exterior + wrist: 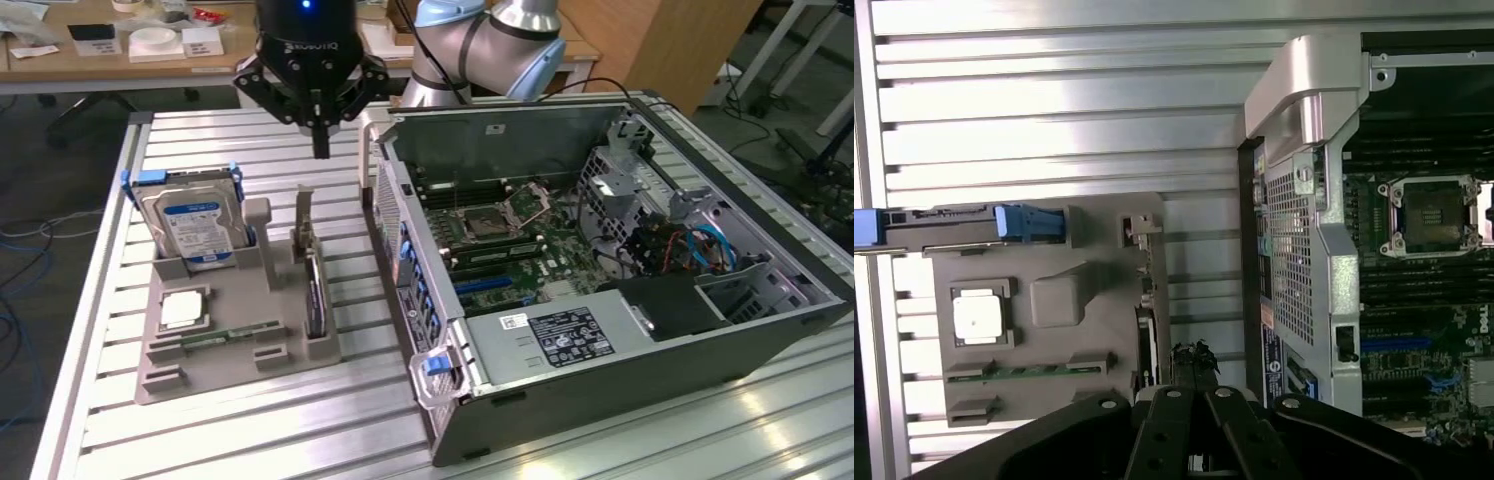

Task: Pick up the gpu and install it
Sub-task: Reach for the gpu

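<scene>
A ribbed metal bench (240,430) gleams under the overhead light. Behind it stands a cluttered wooden desk (80,62) beside a tall wooden cabinet (667,45). Blue cables (16,240) trail across the floor (27,340).

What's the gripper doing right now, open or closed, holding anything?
Black gripper: closed, holding nothing, hovering over the thin dark gpu slab in the grey tray.

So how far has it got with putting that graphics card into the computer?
Done: nothing yet; the gpu stands edge-on in its slot of the grey tray, untouched. In hand: the gripper hangs above the tray, closed and holding nothing. Left: picking the card up and seating it in the open computer case, whose blue motherboard slot is bare.
</scene>
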Robot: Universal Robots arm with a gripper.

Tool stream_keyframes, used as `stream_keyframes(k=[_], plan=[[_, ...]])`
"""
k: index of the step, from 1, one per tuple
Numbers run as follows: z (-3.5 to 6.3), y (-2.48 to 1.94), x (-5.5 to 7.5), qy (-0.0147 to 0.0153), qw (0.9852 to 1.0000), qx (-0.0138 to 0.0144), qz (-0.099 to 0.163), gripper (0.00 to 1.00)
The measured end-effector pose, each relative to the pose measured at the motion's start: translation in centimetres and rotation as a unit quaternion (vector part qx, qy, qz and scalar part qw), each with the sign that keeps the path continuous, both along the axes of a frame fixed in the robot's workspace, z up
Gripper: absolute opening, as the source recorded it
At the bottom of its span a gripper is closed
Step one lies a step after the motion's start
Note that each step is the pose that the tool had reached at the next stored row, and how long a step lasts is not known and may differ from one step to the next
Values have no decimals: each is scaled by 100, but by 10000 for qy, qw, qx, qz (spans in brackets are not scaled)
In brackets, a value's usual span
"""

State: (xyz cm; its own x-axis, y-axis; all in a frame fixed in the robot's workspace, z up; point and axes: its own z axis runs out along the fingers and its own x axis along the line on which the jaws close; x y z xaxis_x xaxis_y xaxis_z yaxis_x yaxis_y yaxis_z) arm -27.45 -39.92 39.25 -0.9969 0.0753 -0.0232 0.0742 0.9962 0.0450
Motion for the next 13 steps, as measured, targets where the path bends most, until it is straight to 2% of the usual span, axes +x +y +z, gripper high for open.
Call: stream_keyframes(k=[13], plan=[[-1, -1, -106, 0, 10000, 0, 0, 11]])
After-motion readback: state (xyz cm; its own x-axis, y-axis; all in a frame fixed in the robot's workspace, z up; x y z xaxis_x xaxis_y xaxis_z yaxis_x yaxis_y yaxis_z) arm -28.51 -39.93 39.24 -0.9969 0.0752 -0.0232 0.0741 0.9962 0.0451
